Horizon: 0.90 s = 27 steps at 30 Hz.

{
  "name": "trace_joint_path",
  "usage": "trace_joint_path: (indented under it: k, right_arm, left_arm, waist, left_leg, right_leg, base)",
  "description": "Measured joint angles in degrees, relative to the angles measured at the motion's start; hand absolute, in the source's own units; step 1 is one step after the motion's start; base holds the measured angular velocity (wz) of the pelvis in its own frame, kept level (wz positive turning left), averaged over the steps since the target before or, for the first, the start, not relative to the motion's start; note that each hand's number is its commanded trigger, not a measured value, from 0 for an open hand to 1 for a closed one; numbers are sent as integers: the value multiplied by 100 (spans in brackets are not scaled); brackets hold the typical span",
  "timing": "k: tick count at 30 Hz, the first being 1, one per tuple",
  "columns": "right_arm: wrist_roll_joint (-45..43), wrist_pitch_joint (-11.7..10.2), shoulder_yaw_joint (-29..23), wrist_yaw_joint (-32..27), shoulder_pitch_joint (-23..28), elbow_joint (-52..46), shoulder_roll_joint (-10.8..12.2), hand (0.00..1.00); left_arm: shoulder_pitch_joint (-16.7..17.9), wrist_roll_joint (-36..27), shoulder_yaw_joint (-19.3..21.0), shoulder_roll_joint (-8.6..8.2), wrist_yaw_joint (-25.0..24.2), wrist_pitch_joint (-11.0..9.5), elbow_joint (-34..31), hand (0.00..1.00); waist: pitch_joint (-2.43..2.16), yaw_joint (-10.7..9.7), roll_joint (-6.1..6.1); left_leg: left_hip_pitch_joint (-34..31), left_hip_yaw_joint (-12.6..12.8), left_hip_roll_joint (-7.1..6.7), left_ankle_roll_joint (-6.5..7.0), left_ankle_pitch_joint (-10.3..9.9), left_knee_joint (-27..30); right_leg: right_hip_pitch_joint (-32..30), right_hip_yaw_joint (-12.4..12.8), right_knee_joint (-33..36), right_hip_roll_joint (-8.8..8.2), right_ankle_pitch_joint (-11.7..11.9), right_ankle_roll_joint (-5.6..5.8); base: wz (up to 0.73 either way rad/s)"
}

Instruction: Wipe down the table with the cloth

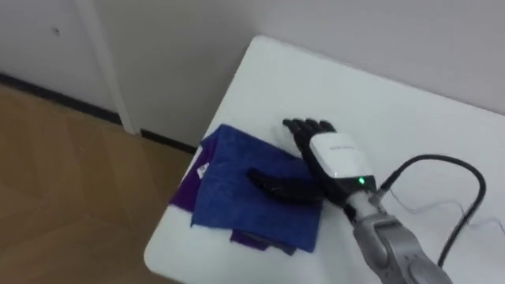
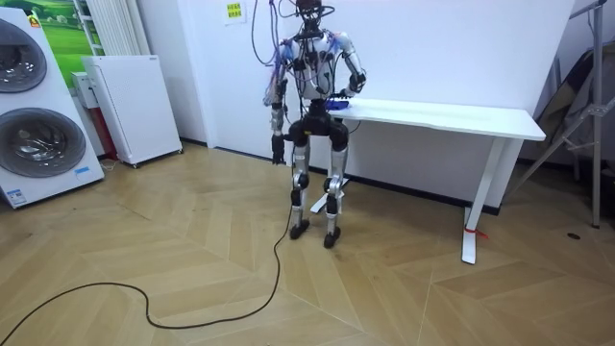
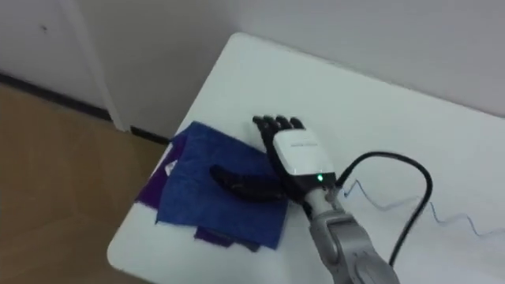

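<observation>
— Layout, left to right?
— Hanging at the robot's side, left hand (image 2: 276,154), too small to judge whether spread or curled. Then blue cloth (image 1: 229,173), lying at the counter (image 1: 410,118) corner, close to the left edge. Then right hand (image 1: 339,158), flat and spread wide, thumb resting on the cloth, fingers (image 1: 308,126) on bare counter just beside it.
— Risks from here?
— Probably two: sliding along without dragging the cloth, with so little of the hand on it; or sweeping left and pushing the cloth over the edge onto the floor (image 1: 71,173).
— Containers?
— None to report.
</observation>
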Motion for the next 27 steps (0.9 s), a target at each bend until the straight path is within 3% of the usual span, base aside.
trace_joint_path:
  k: [1, 2, 4, 5, 6, 7, 9, 18, 27]
  right_arm:
    - [-49, 14, 5, 22, -14, 108, 22, 0]
    - [-195, 1, -2, 21, -54, 170, 83, 0]
    - [-327, -134, 10, 4, -171, 232, 109, 0]
    - [-427, -156, 18, -2, -181, 308, 110, 0]
    - [-475, -98, 97, 0, -149, 398, 101, 0]
    - [-475, -94, 106, 0, -148, 460, 98, 0]
    - [-487, -101, 158, -58, -143, 502, 120, 0]
    - [-745, -106, 187, -112, 151, 493, 120, 0]
    - [-944, -119, 170, -114, 721, -261, 168, 0]
  left_arm:
    - [-4, -2, -13, -17, 9, -9, 22, 0]
    - [3, -8, -16, -40, 25, 21, 112, 0]
    - [54, -29, -38, -40, 25, 52, 206, 0]
    - [64, -32, -38, -63, 18, 69, 290, 0]
    - [122, -29, -37, -96, -4, 93, 300, 0]
    - [122, -29, -37, -110, -18, 93, 306, 0]
    - [73, -31, -31, -110, -22, 76, 369, 0]
    - [1, 3, -27, -89, -9, 89, 372, 0]
    - [-18, -13, 34, -116, -36, 128, 396, 0]
  waist:
    - [-15, 109, -12]
    - [30, 246, 62]
    - [62, 263, 122]
    - [57, 229, 174]
    - [-15, 157, 241]
    - [-12, 112, 282]
    - [-52, 94, 360]
    - [-75, 189, 288]
    - [-68, 120, 334]
  left_leg:
    - [62, 88, -15, 14, 38, -25]
    - [163, 16, -13, 14, 38, -28]
    - [255, -454, -7, 10, 36, -31]
    - [329, -611, -4, -27, 12, -54]
    - [403, -551, 23, -38, 5, -127]
    - [471, -486, 20, -39, 5, -173]
    - [546, -299, 69, -38, 6, -298]
    - [546, -185, 41, 2, -91, -294]
    - [524, -111, 26, 32, -121, -232]
  right_leg:
    - [-34, -62, 38, -23, -34, 87]
    - [-33, -258, 66, -28, -79, 161]
    - [-194, -385, -120, 47, 47, 117]
    - [-294, -562, -123, 47, 258, -83]
    - [-200, -670, -10, 55, 271, -74]
    - [-156, -671, 6, 69, 268, -70]
    - [-142, -665, 8, 120, 259, -71]
    - [-130, -664, 25, 149, 248, -74]
    - [-150, -682, 61, 124, 239, -59]
  base:
    - [0]
    - [-24]
    - [-10]
    - [24]
    - [34]
    - [33]
    - [4]
    - [-5]
    - [-2]
